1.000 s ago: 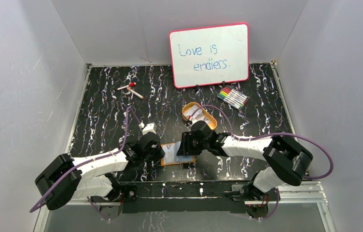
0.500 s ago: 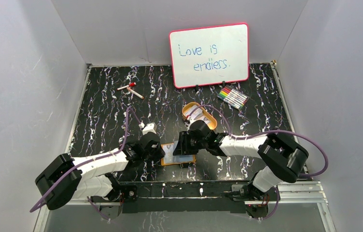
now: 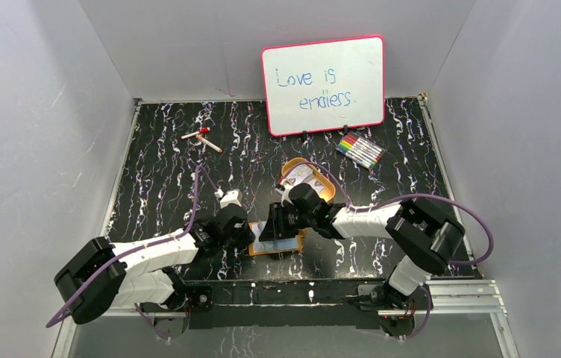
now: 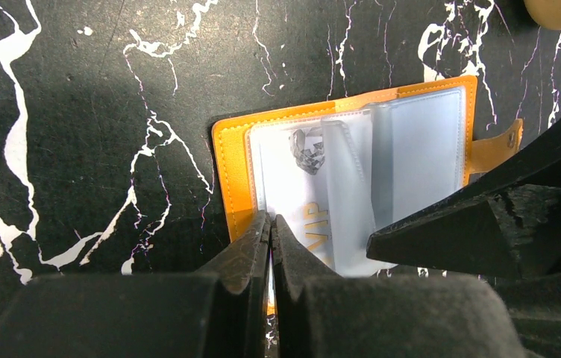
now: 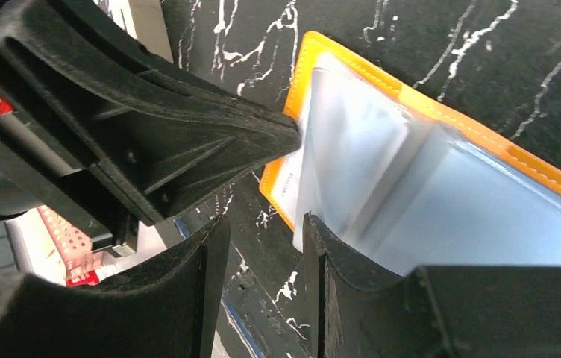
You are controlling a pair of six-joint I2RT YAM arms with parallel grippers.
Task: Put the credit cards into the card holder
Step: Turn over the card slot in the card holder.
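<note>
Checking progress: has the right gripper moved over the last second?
Yes: the right gripper has shifted left over the card holder, judged against the tin tray.

The right gripper (image 3: 272, 228) now reaches farther across the card holder (image 3: 281, 247) toward its left edge than a second ago, hiding more pale pockets, while the right arm's elbow (image 3: 427, 233) (purple cable (image 3: 427, 197) too) sits closer to the card holder.

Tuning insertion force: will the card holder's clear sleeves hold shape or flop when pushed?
Likely floppy: the sleeves bow up unevenly. The card holder looks thin and light, so it probably slides unless pinned; the left pincer sits shut at its edge.
</note>
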